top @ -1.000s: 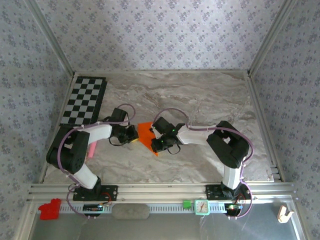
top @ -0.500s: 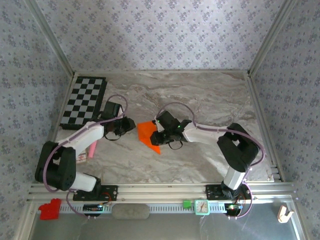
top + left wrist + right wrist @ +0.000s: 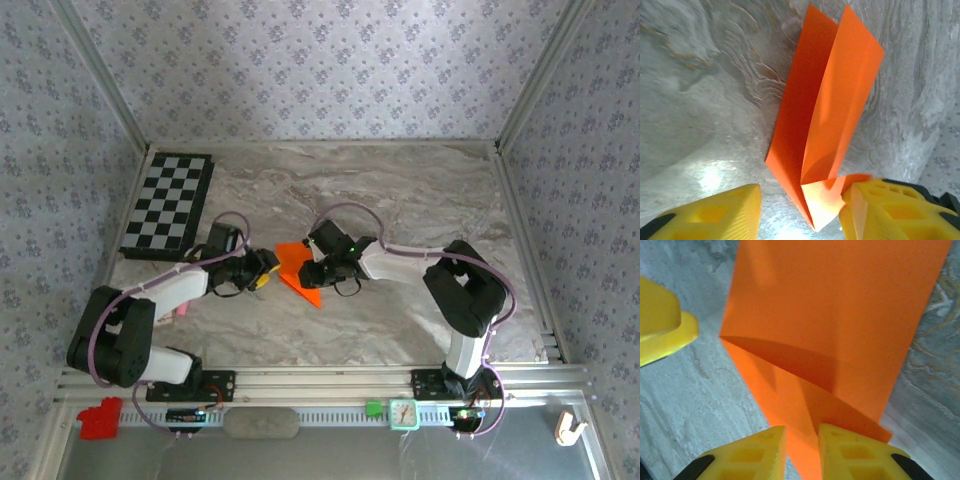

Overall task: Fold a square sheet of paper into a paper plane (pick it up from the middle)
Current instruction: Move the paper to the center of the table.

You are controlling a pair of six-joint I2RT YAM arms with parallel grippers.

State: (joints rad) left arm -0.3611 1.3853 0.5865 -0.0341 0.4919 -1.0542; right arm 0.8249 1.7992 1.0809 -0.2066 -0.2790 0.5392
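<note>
2 tools straddle orange paper (image 3: 825,90): L tool (image 3: 800,200) gaping, R tool (image 3: 801,440) slightly parted.

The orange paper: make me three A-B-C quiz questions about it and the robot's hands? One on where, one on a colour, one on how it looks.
1. Where is the orange paper? A. between the left gripper and the right gripper; B. hanging on the wall; C. on the floor.
2. What colour are the fingers? A. blue; B. yellow; C. green.
3. How is the paper? A. flat, unfolded; B. crumpled up; C. folded.
Answers: 1 A, it lies on the table between them; 2 B, both wrist views show yellow; 3 C, creases and overlapping flaps show.
</note>
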